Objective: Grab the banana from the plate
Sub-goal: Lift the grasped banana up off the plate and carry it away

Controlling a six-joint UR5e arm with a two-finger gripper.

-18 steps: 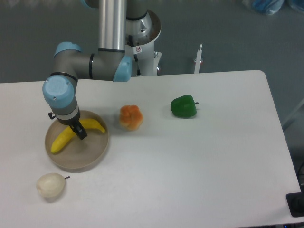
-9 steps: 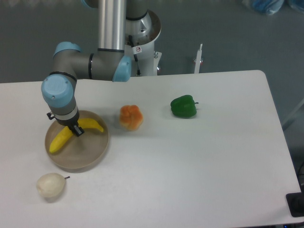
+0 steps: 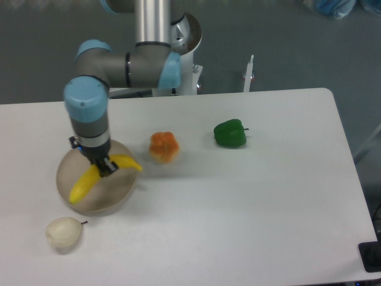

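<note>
Yellow banana [image 3: 98, 178] is pinched by the gripper [image 3: 105, 167] and seemingly lifted above the plate [image 3: 116, 199]; carrying clear remains.

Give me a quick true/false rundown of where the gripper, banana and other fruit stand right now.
1. The gripper is shut on the banana. True.
2. The banana lies on bare table beside the plate. False: it is over the plate, in the gripper.
3. The pear sits in the plate. False: it sits on the table, near the plate.
4. The green pepper lies right of the orange fruit. True.
</note>
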